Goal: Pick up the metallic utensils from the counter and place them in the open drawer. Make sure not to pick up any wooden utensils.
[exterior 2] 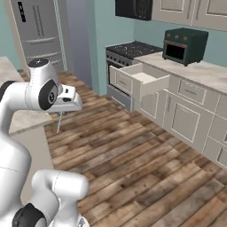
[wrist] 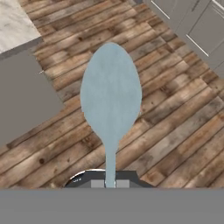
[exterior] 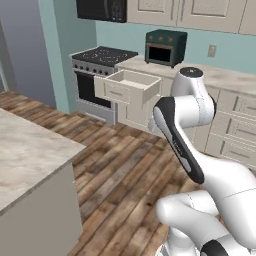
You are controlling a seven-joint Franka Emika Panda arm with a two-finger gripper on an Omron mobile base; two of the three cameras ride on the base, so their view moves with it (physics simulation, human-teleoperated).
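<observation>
Spoon [wrist: 110,98]: pale silver-blue, handle clamped in claw [wrist: 110,183], bowl hanging down over wood floor, between table [exterior: 25,150] and drawer [exterior 2: 142,78]. Drawer: open, well apart. Best carried level, lowered inside rim, then released.

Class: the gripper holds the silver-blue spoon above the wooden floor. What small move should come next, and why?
Probably carry it toward the open drawer. The gripper is shut on the spoon, which hangs over the floor, well short of the drawer.
</observation>
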